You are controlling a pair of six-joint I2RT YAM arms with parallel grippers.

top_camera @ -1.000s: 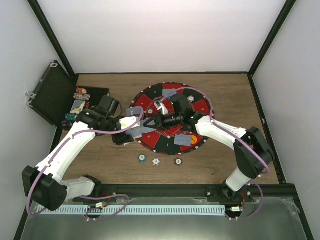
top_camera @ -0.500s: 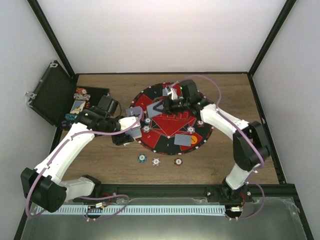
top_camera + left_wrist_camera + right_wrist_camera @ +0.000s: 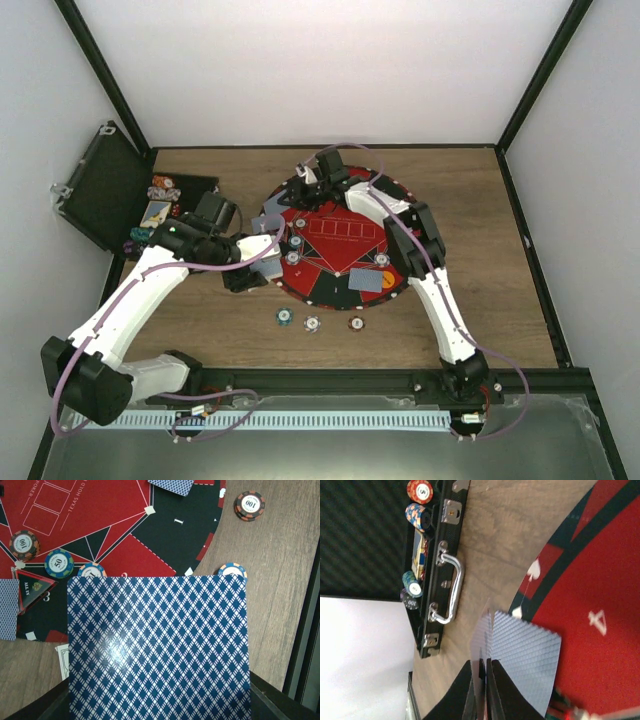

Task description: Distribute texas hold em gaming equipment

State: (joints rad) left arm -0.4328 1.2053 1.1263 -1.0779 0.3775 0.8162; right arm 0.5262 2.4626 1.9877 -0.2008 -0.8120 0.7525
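The left gripper (image 3: 256, 264) hung at the mat's left rim. Its fingers were pressed onto the deck (image 3: 157, 645), whose blue back filled the left wrist view. The right gripper (image 3: 482, 692) reached to the far-left rim of the mat (image 3: 345, 228). Its fingers pinched a card (image 3: 502, 642), seen nearly edge-on above the line where mat met table (image 3: 470, 200). Whether a second card clung to it could not be told.

The deal looked partly done. A dealt card (image 3: 368, 281) lay face down on the near-right sector with chips just beside it. On the left sectors sat three mat chips (image 3: 58, 563) and a triangular marker (image 3: 34, 585), with another face-down card at the edge of that view. Three table chips (image 3: 312, 323) lay just off the mat's near rim, apparently one seat's share.

Much seemed left to do. The pinched card had not been laid down, and the deck was in hand. The case chips (image 3: 415, 517) sat in the open case (image 3: 95, 190), well apart from the mat. The arm hid how the far sectors stood.
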